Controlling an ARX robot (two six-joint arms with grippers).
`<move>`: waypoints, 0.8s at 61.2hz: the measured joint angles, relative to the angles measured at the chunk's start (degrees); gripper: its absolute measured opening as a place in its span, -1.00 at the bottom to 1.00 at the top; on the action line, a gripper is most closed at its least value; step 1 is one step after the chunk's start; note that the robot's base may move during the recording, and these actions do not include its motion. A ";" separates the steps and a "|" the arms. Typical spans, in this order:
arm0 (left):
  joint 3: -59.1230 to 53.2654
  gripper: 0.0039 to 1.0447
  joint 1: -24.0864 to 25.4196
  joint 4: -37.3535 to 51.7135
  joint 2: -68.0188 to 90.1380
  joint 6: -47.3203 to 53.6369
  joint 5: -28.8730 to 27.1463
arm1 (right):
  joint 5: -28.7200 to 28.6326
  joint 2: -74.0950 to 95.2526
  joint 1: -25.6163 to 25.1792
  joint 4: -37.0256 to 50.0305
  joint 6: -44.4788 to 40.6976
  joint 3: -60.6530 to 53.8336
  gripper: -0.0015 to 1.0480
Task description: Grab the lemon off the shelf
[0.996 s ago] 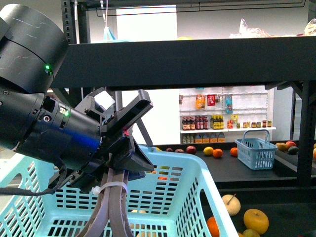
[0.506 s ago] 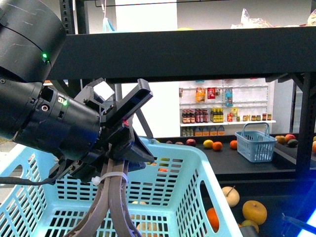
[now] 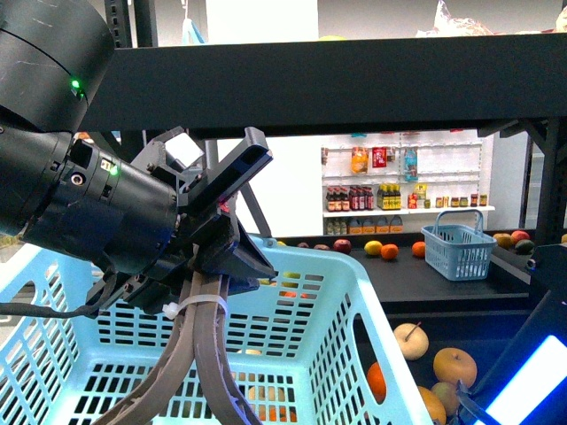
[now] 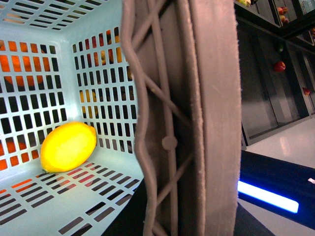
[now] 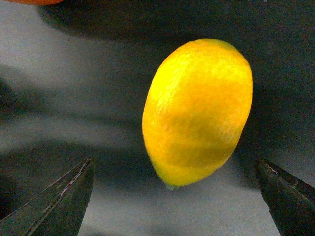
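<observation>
Approach to the fruit was the step in hand, judging by how the two arms stood.

At the left of the front view, the left gripper [image 3: 232, 232] carried a big light-blue basket [image 3: 354, 292] by its grey handles [image 3: 202, 354], which hung from it below a white tie. Whether the jaws really pressed on the handles or only bore them, I could not tell. The left wrist view was mostly filled by one handle, and behind it a lemon in the basket [image 4: 68, 146] lay on the basket floor near a corner.

Further right stood the black shelf [image 3: 354, 88]. A small blue basket [image 3: 459, 252] was on its middle deck, and loose fruit [image 3: 454, 365] lay on the deck below. The right arm [image 3: 532, 372] reached down toward that lower deck at the right edge.

In the right wrist view, the right gripper [image 5: 174, 196] was spread wide, with its dark fingertips [image 5: 64, 196] well apart. The lemon [image 5: 198, 110] lay on the dark deck just ahead of them, roughly centred in the gap and touched by neither tip.

The next move probably called for a short advance, until the fingertips stood on both sides of the lemon's narrower width. Then a gentle closing would be needed, because the rounded skin could slip or roll on the flat deck.
</observation>
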 joint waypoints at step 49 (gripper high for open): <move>0.00 -0.69 0.00 0.00 0.00 0.00 0.09 | 0.55 1.64 -0.50 -3.48 -1.97 3.06 0.00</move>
